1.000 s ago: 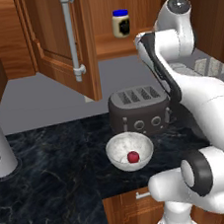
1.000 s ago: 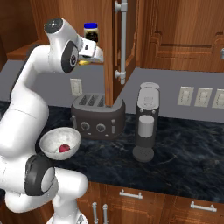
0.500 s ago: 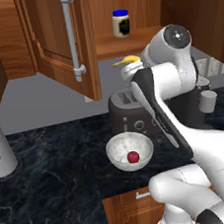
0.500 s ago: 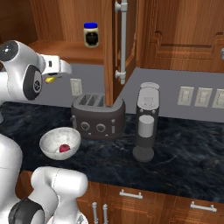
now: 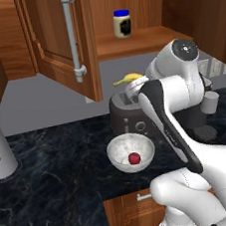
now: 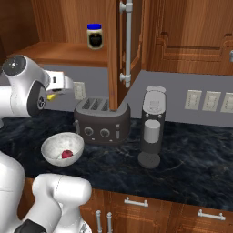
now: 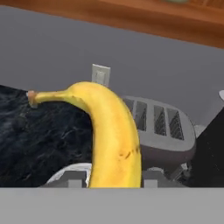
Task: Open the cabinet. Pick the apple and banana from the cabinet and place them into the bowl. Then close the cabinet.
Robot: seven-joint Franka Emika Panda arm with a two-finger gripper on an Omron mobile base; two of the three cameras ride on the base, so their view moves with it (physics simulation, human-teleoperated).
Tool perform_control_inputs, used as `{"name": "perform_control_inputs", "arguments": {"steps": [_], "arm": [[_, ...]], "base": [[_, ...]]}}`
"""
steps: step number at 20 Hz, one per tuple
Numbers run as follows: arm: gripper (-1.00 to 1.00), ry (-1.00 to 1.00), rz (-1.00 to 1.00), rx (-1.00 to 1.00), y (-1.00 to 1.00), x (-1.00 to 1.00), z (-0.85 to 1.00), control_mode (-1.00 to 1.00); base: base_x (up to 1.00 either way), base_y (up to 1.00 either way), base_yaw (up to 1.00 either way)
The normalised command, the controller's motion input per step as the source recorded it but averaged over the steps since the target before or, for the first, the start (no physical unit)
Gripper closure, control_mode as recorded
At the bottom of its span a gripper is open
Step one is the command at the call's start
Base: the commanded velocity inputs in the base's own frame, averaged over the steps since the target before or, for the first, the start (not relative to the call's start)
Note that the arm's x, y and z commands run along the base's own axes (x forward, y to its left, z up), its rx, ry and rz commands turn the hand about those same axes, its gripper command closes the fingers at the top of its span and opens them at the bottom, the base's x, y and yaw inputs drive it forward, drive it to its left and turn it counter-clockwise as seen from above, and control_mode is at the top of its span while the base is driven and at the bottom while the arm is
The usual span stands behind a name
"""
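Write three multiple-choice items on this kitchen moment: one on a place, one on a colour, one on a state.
1. Where is the apple?
A. in the bowl
B. on the cabinet shelf
C. on the toaster

2. What colour is the lid of the jar?
A. red
B. blue
C. green

3. What state is the hand in?
A. open
B. shut on the banana
C. shut on the apple

Answers: 1 A, the red fruit lies inside the bowl. 2 B, its cap is blue. 3 B, the banana rises from between the fingers.
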Motion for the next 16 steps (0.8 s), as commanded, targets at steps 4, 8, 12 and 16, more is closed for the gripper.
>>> {"name": "perform_control_inputs", "arguments": {"steps": [4,8,12,16], "arm": [[1.0,0.29,0.07,0.01,0.0,-0.21,-0.9,-1.0],[1.0,0.31,0.05,0.04,0.0,-0.19,-0.83,-1.0],[1.0,0.11,0.01,0.01,0.0,-0.01,-0.35,-1.0],[1.0,0.07,0.0,0.0,0.18,0.0,-0.57,-1.0]], "base": [[0.0,0.0,0.0],[0.0,0.0,0.0],[0.0,0.0,0.0],[0.0,0.0,0.0]]}}
